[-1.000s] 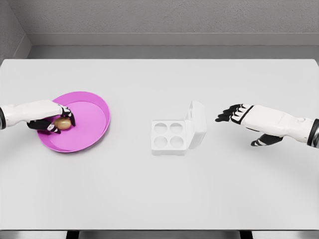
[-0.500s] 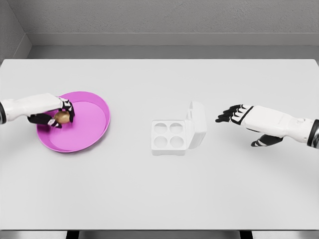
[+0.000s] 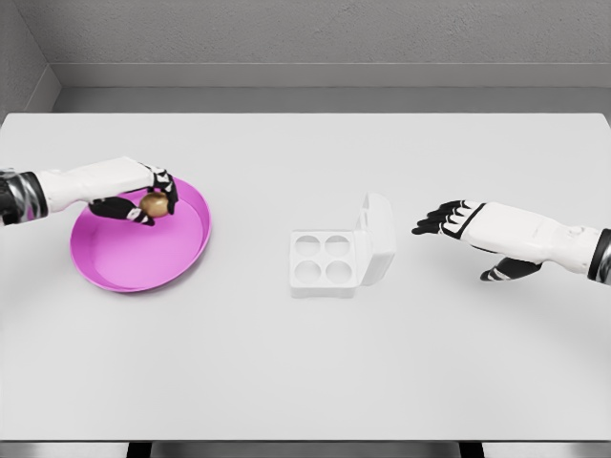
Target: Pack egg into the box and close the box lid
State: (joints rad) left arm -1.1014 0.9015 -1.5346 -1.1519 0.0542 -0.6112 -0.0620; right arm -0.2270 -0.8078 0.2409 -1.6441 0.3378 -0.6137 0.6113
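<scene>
A brown egg point(image 3: 153, 204) is held in my left hand point(image 3: 145, 199), whose fingers are curled shut on it above the far part of the pink plate point(image 3: 143, 258). The white egg box point(image 3: 325, 260) stands at the table's middle with four hollow cups showing and its lid point(image 3: 376, 239) raised upright on the right side. My right hand point(image 3: 441, 218) hovers to the right of the lid, fingers stretched out flat and holding nothing, a short gap away from the box.
The white table point(image 3: 305, 372) stretches wide around the plate and box. A grey wall runs along its far edge.
My left hand has lifted the egg off the plate and carried it up and to the right. The right hand and the box have stayed where they were.
</scene>
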